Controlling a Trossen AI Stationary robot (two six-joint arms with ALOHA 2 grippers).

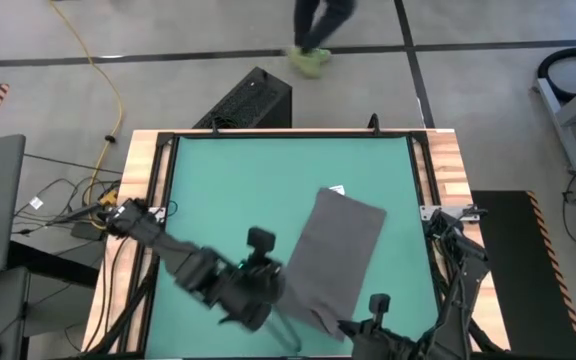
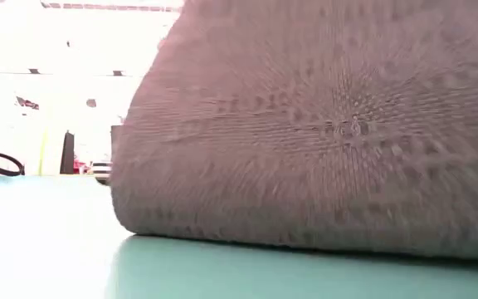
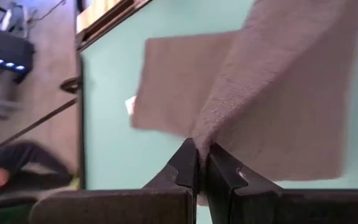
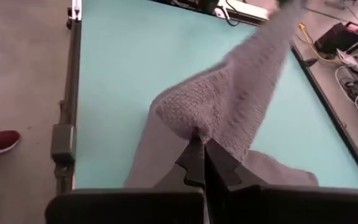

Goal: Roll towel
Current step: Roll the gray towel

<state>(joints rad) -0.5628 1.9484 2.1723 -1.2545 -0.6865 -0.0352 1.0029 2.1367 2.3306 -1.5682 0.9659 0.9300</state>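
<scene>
The dark grey towel (image 1: 343, 250) lies slantwise on the green table mat, right of the middle. Its far end with the small white tag (image 1: 336, 190) lies flat, and its near end is raised. My left gripper (image 1: 282, 292) is shut on the near end's left corner. My right gripper (image 1: 340, 325) is shut on the near end's right corner, close to the table's near edge. In the low view the towel (image 2: 322, 124) fills most of the picture, its lower fold on the mat. My left gripper pinches the towel's near-left corner (image 3: 201, 142) between its two fingers, coming from the table's near left side. The cloth bunches at the fingertips and rises clear of the mat there. The far end (image 3: 166, 81) stays flat on the mat. My right gripper pinches the towel's near-right corner (image 4: 194, 127) between its two fingers, coming from the table's right side. The cloth is bunched into a fold at the fingertips and lifted. From there it runs slack toward the other gripper and down to the mat.
A black frame (image 1: 415, 170) and wooden boards (image 1: 443, 170) border the green mat (image 1: 238, 190), which is bare at the far and left parts. Beyond the far edge are a black box (image 1: 253, 100) and a person's legs (image 1: 313, 40). Cables (image 1: 78, 200) lie left of the table.
</scene>
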